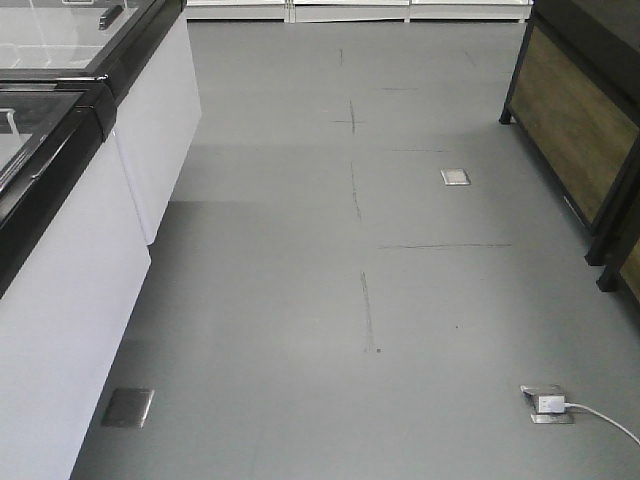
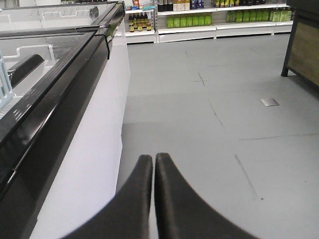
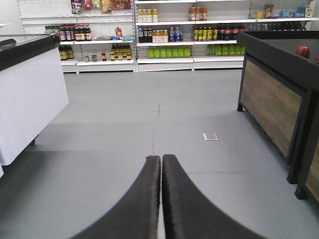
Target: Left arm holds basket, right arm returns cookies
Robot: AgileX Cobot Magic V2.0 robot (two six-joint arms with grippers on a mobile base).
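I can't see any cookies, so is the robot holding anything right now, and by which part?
Nothing is held. The left gripper and the right gripper each show black fingers shut together with nothing between them.

We see the left gripper [image 2: 154, 159] at 6 o'clock, fingers pressed together with nothing between them. Freezer chest [image 2: 60, 99] fills 9 o'clock: black rim, glass lids, white side panel. Grey floor [image 2: 199, 129] runs from centre to 3 o'clock, metal floor plate [image 2: 269, 102] toward 2. Shelves [image 2: 214, 29] at 12 carry green bottles [image 2: 189, 21] and dark bottles [image 2: 139, 22]. Wood-panelled stand [image 2: 304, 55] at the 2 o'clock edge.
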